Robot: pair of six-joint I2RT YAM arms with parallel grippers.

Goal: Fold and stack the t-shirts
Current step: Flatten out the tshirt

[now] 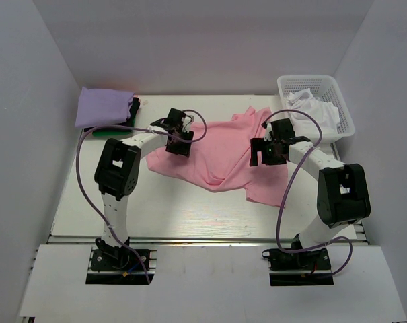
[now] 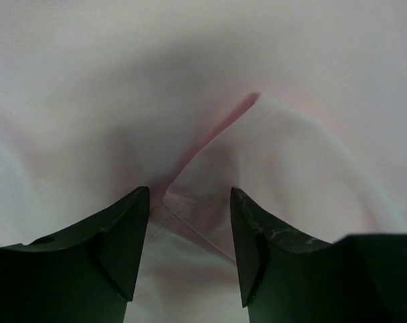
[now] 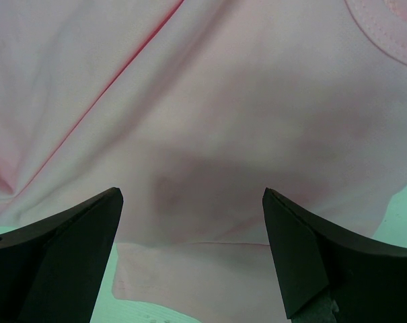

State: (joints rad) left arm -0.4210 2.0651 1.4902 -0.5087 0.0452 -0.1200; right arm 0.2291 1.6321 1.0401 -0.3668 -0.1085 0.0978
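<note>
The pink tee (image 1: pixel 216 158) lies crumpled in the middle of the bench. My left gripper (image 2: pixel 190 198) is spread over a fold at its left side. My right gripper (image 3: pixel 193 202) is spread wide over its right side. A lavender tee (image 1: pixel 103 106) sits in the far left corner.

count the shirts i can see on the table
4: pink shirt spread mid-table; lavender shirt folded back left, atop the black shirt and green shirt, only edges showing. White cloth in the basket may hide more.
</note>
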